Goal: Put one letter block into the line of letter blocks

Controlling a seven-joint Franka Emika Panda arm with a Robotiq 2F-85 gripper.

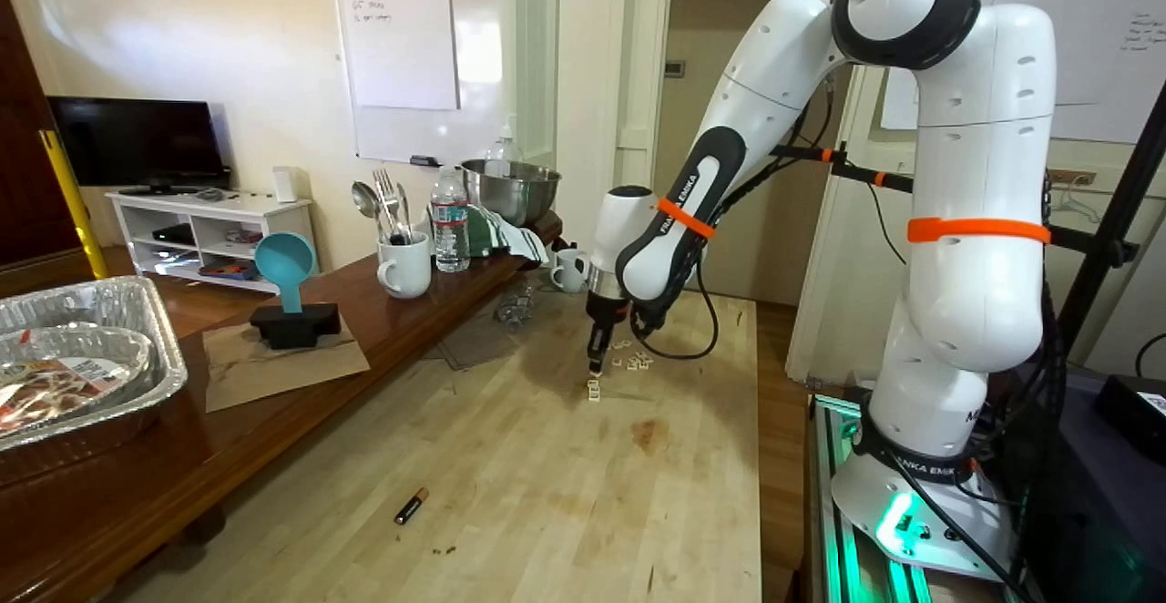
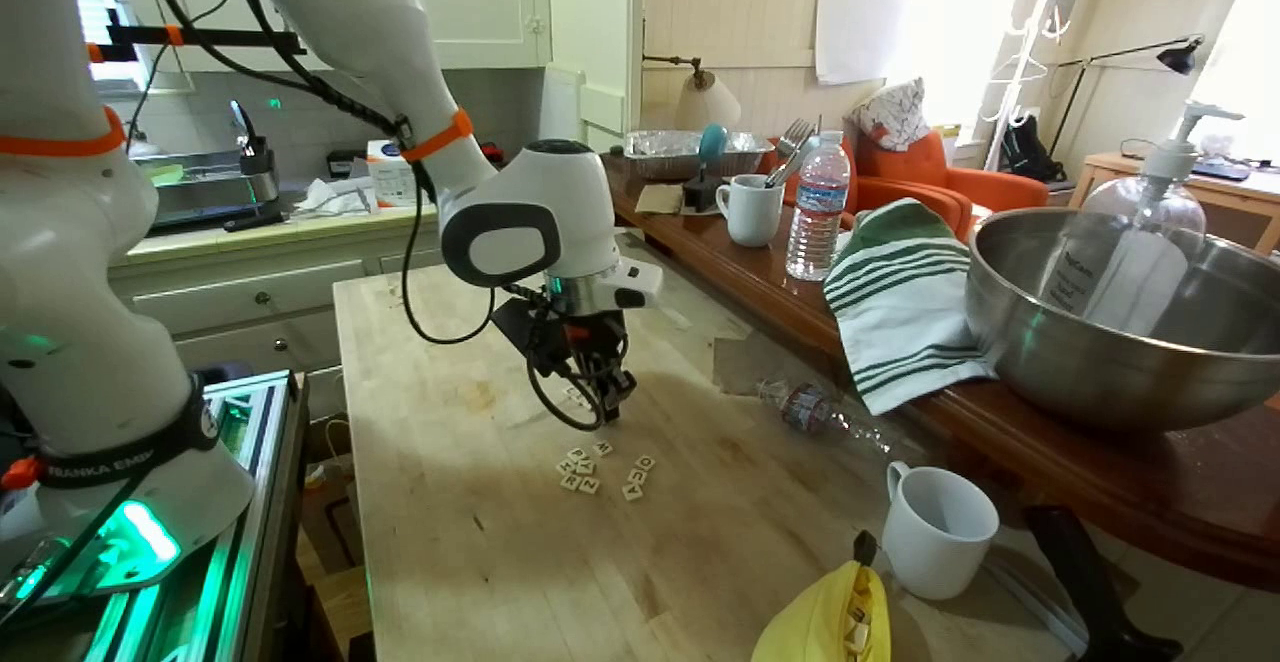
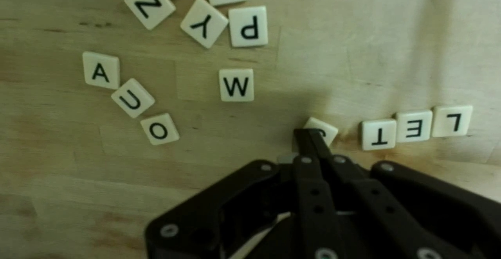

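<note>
The line of letter blocks is three pale flat tiles, T, E and L (image 3: 414, 126), side by side at the right in the wrist view. The line also shows in both exterior views (image 1: 594, 390) (image 2: 578, 397). A single tile (image 3: 329, 131) with a curved letter lies tilted just left of the T, with a gap between. My gripper (image 3: 311, 132) is shut, its two black fingertips together over the left part of this tile, hiding most of its letter. I cannot tell whether the fingertips touch it. The gripper also shows low over the table in both exterior views (image 1: 596, 368) (image 2: 612, 414).
A loose W tile (image 3: 236, 85) lies left of the gripper in the wrist view. More tiles, such as P (image 3: 249, 26) and O (image 3: 159, 129), lie farther off. A battery (image 1: 411, 505), a plastic bottle (image 2: 820, 412), a white mug (image 2: 938, 532) and a yellow pouch (image 2: 825, 617) lie on the table.
</note>
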